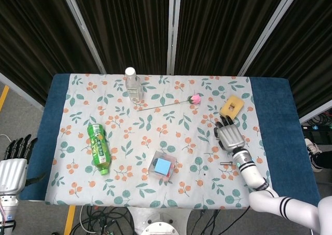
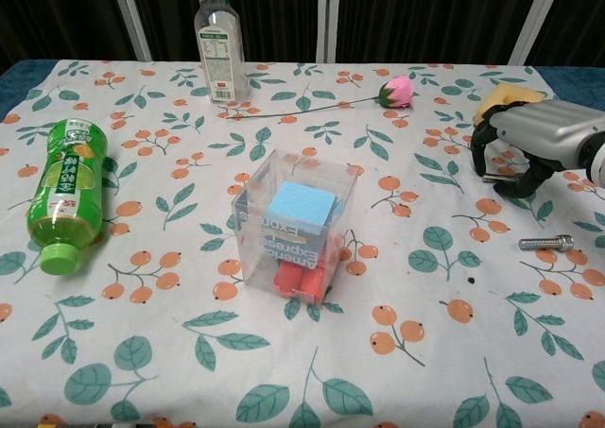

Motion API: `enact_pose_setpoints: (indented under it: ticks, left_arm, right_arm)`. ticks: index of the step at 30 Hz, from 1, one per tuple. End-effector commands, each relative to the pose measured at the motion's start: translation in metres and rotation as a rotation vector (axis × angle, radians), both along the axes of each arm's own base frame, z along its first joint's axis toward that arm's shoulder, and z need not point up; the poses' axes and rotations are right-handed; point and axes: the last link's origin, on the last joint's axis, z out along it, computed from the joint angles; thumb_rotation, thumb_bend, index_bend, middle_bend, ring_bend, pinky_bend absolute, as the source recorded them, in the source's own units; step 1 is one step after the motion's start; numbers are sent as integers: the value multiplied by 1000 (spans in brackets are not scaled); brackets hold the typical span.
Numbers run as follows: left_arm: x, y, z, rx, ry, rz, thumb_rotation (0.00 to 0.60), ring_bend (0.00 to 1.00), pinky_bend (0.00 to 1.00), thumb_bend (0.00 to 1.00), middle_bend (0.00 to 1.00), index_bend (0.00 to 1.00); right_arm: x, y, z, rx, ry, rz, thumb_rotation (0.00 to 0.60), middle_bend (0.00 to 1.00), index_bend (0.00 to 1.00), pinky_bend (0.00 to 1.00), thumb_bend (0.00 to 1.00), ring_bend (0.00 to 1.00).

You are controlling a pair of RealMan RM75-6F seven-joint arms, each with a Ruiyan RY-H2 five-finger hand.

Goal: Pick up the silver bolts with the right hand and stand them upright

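One silver bolt (image 2: pixel 545 243) is seen lying flat on the tablecloth (image 2: pixel 170 352), long axis left to right, just nearer than the right hand (image 2: pixel 529 145). That hand is lowered with fingers curled over the second bolt (image 2: pixel 489 178); a firm hold cannot be confirmed. The left hand (image 1: pixel 13 165) is noted open, well apart.

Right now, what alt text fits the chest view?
The right hand reaches down over one silver bolt, fingers curled around it; a second bolt lies flat nearby. A clear box sits mid-table, a green bottle lying at left.

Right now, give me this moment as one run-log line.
right hand: curled over far silver metal bolt, grip unconfirmed | near silver bolt: lying flat, untouched | left hand: off table, idle
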Motion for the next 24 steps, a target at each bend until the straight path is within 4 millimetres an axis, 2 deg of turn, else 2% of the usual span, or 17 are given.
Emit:
enact_pose_setpoints:
  ticks: [1,10,15,20,24]
  left_arm:
    - [0,0,0,0,0,0,600,0,0,60,0,88]
    - [-2,-1,0,1,-2,6,600,0,0,60,0,88]
    - [-1,-2,0,3,0,5,600,0,0,60,0,88]
    - [0,-2,1,4,3,3,600,0,0,61,0,88]
    - [0,-2,1,7,3,2,600,0,0,61,0,88]
  right_arm:
    - [1,0,0,-1,-2,2,600,229,491,0,278,0]
    - [1,0,2,-9,-3,3,600,245,553,0,382,0]
    - [6,3,10,-19,-47,8,600,246,555,0,396,0]
    - [22,5,24,-14,-185,-3,600,248,558,0,399,0]
    - [36,0,31,15,-346,-58,600,254,568,0,400,0]
